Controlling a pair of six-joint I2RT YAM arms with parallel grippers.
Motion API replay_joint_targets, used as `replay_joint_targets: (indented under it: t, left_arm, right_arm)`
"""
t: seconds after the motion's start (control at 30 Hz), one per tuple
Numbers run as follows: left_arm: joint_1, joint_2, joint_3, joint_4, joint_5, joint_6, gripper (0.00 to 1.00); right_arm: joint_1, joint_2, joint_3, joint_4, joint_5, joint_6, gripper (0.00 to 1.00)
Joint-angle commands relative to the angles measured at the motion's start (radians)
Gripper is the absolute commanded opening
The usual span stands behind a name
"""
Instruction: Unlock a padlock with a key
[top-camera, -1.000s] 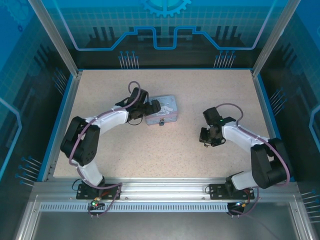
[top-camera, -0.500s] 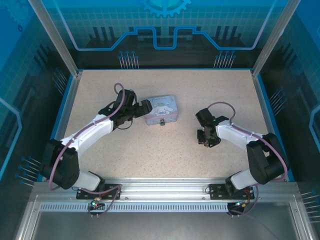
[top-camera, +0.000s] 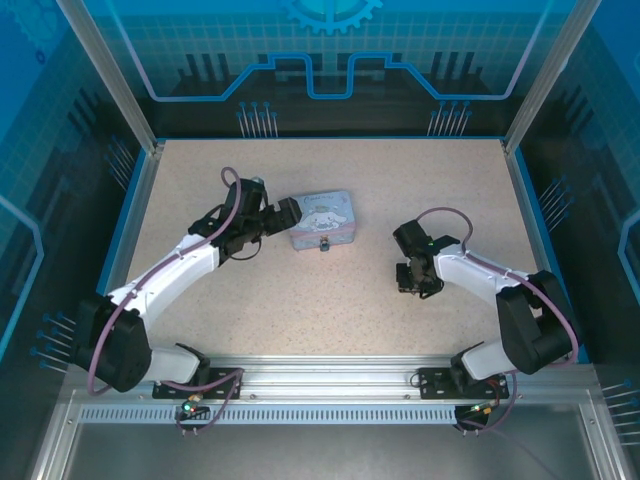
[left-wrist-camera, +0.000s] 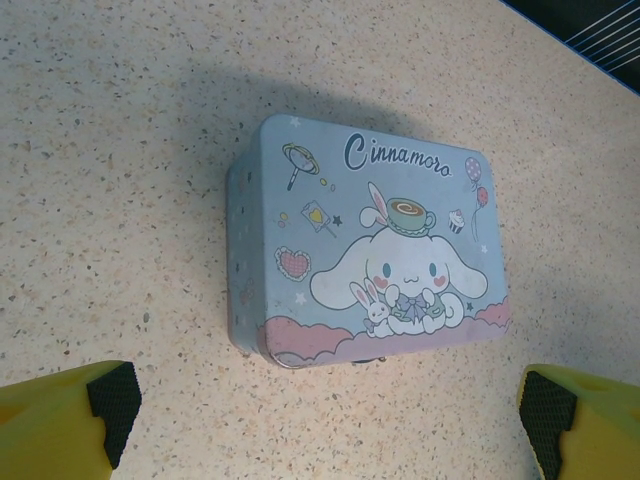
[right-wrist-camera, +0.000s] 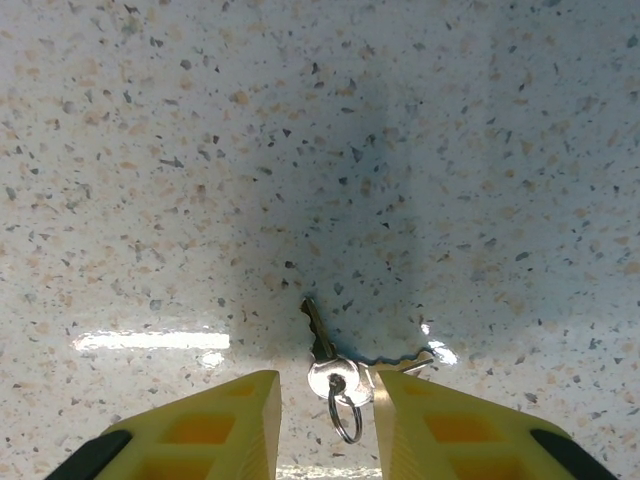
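A pastel blue-pink cartoon tin (top-camera: 322, 220) lies at the table's middle. The tiny dark padlock (top-camera: 323, 245) hangs at its near edge; in the left wrist view just a dark sliver of the padlock (left-wrist-camera: 368, 358) peeks from under the tin (left-wrist-camera: 370, 250). My left gripper (top-camera: 287, 213) hovers just left of the tin, wide open, with bare table between its fingers (left-wrist-camera: 330, 425). On the right, my right gripper (top-camera: 410, 283) points down at a small silver key (right-wrist-camera: 320, 345) on a ring (right-wrist-camera: 345, 415). Its narrowly parted jaws (right-wrist-camera: 328, 400) straddle the key's head, with a gap on the left side.
A second key (right-wrist-camera: 412, 357) on the same ring lies against the right finger. Blue rails (top-camera: 128, 235) edge the speckled tabletop (top-camera: 340, 310), with dark, blue-patterned walls behind. Open table lies between the tin and the right gripper.
The left arm has stretched out and its elbow has dropped left; its gripper has drawn back a little from the tin. The right gripper has shifted slightly, its jaws unchanged.
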Motion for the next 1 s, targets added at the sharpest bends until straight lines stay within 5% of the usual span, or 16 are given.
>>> replay_joint_targets:
  t: [0.0, 0.97]
  left_arm:
    - [0.001, -0.025, -0.017, -0.019, 0.017, -0.014, 0.99]
    - [0.001, -0.022, -0.019, 0.015, 0.047, -0.022, 0.99]
  right_arm:
    - [0.010, 0.016, 0.000, -0.020, -0.021, -0.006, 0.32]
    - [0.044, 0.078, -0.004, -0.039, 0.025, 0.088, 0.29]
